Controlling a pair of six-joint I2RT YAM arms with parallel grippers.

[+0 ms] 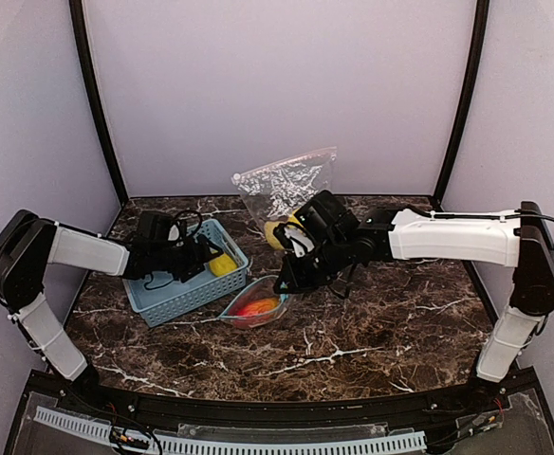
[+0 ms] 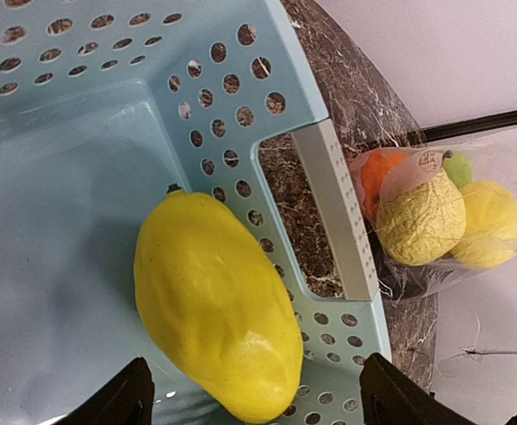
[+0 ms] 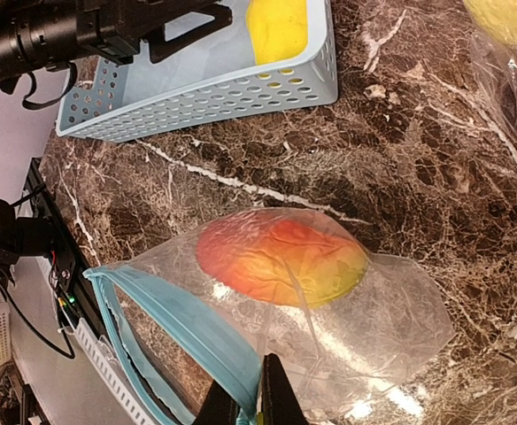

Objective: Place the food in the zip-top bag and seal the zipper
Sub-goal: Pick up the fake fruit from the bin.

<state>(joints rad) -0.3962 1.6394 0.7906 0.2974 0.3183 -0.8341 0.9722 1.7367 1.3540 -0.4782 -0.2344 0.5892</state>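
Heads up: your left fingers [image 2: 121, 403] are spread wide, straddling the narrow end of the glossy yellow toy fruit [image 2: 219, 305]. It lies inside the light-blue perforated plastic basket [image 2: 232, 106], close to its handle-end wall, and nothing is gripped yet. Your right fingers [image 3: 278, 403] are clenched on the blue zipper strip [image 3: 179, 323] of the clear zip-top bag [image 3: 391, 310]. That bag lies on the dark marble tabletop [image 1: 381, 322] just right of the basket, toward the arm bases, with a red-orange toy fruit [image 3: 276, 261] already inside. Risks, my read: closing on that tapered, slick end could squirt the fruit out along the basket floor. The finger on the wall side has little room and may snag the perforations or drag the basket. The bag is pinched at one point only, so the mouth sags and may not gape enough. A drop there could land on the film or nudge the red-orange fruit out. The basket-to-bag path is short, so watch for wrist-to-wrist contact. A second clear bag [image 1: 286, 180] holding lemons, an orange and a green piece sits right of the basket toward the back wall. Don't clip it.
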